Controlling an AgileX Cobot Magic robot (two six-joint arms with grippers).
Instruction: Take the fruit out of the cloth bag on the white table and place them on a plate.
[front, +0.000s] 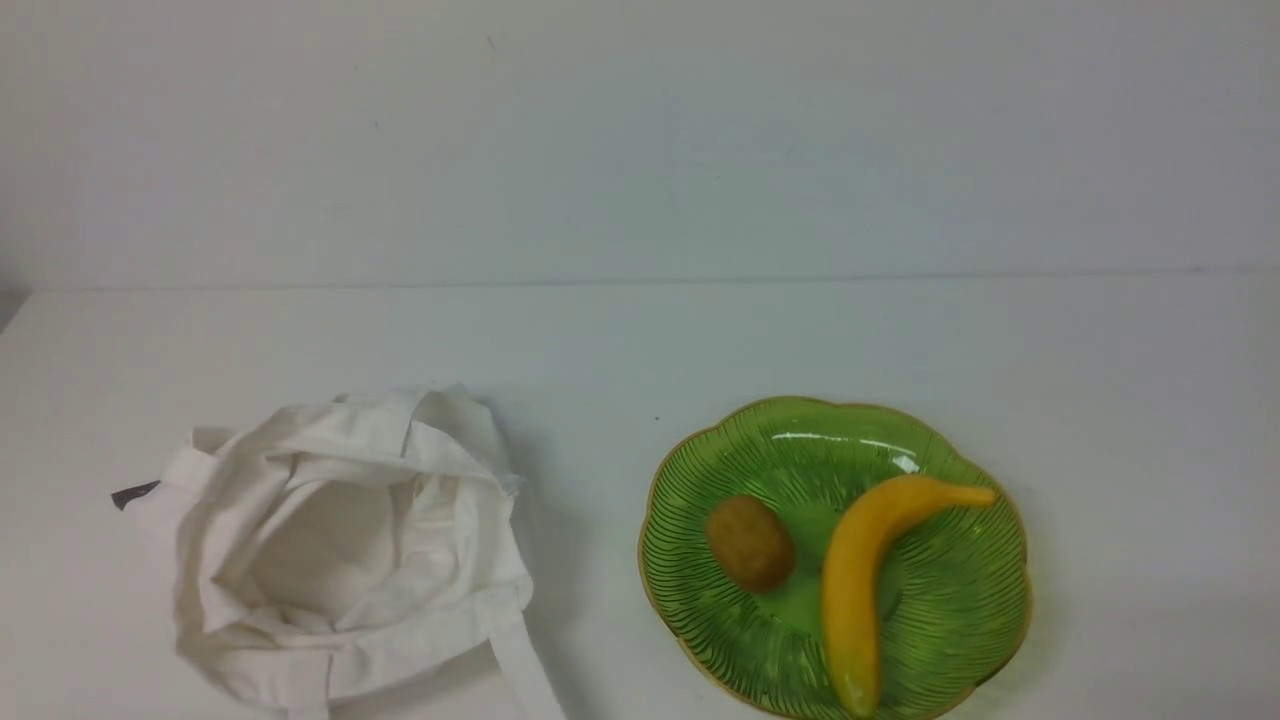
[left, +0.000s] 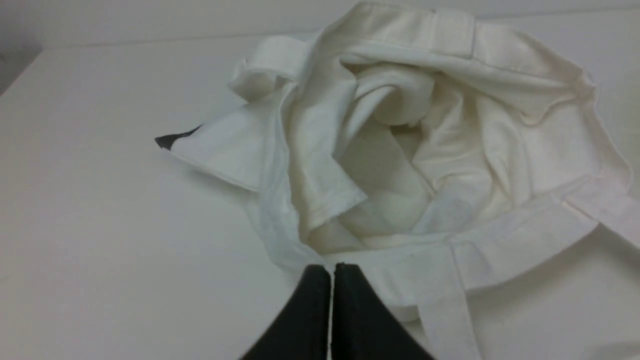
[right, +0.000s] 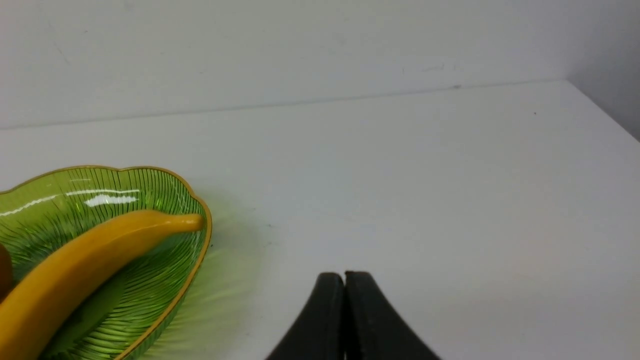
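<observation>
The brown kiwi-like fruit (front: 750, 542) lies on the left part of the green plate (front: 950, 610), next to a yellow banana (front: 865, 580). The off-white cloth bag (front: 340, 545) sits open on the white table (front: 640, 340) at the left; I see only folded fabric inside it (left: 400, 165). My left gripper (left: 332, 267) is shut and empty, close to the bag's near rim. My right gripper (right: 344, 275) is shut and empty over bare table, to the right of the plate (right: 165, 300). Neither gripper shows in the front view.
The bag's dark tag (front: 135, 493) sticks out at its left side and a strap (front: 525, 670) trails toward the front edge. A pale wall rises behind the table. The table's right edge (right: 607, 112) shows in the right wrist view.
</observation>
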